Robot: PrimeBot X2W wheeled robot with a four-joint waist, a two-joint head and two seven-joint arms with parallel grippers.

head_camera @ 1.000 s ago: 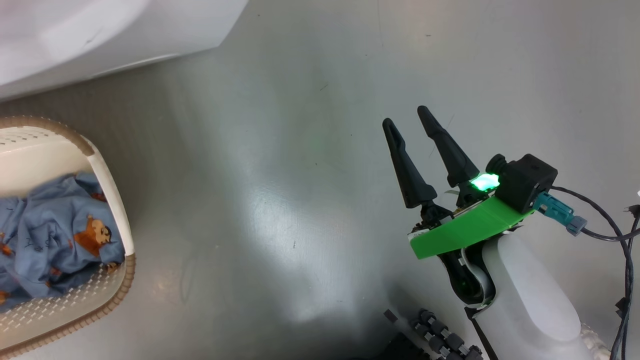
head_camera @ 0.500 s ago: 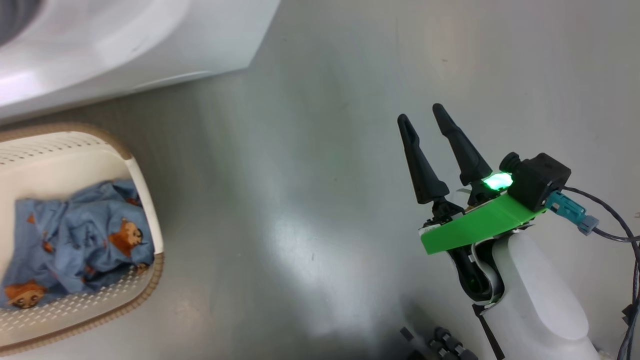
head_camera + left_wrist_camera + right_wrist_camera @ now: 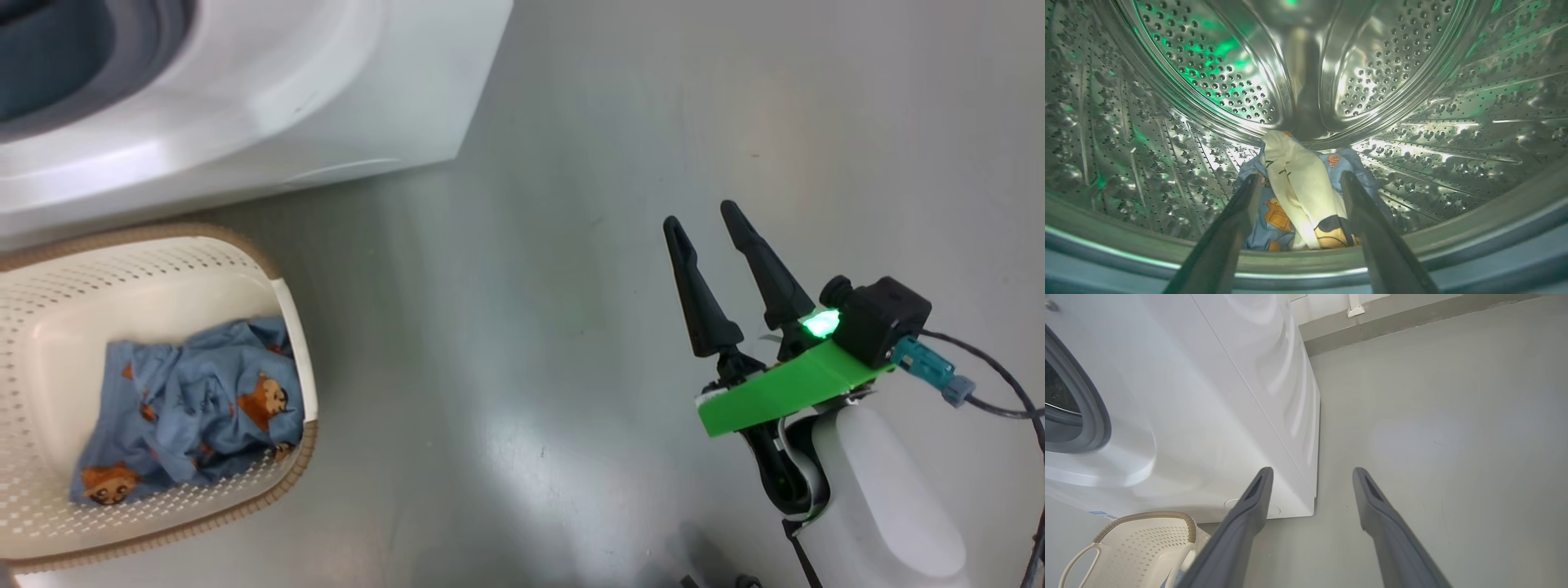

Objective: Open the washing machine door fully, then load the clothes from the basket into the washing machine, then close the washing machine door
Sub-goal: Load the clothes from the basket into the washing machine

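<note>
Entry: laundry loading, part-way through. Change since the earlier frames: the head camera is swinging, so the washing machine (image 3: 245, 122) and the basket (image 3: 163, 249) are showing further in from the left edge, while the things themselves are not shifting. Progress: the door is out of sight but is presumably standing open, since the left gripper (image 3: 1301, 176) is reaching inside the steel drum (image 3: 1208, 81). A first bundle of clothes (image 3: 1298, 196), cream over bear-print blue, is lying on the drum floor at lower centre of the left wrist view. Remaining, by my reckoning: a blue bear-print piece (image 3: 196, 408) is sitting in the basket at lower left of the head view, and the door is waiting to be closed. Left gripper: fingers standing spread, with the bundle lying between and just beyond them, apparently let go. Right gripper (image 3: 699, 214): fingers spread, carrying nothing, hanging over bare floor (image 3: 531, 286) at the right of the frame, well apart from the basket.
</note>
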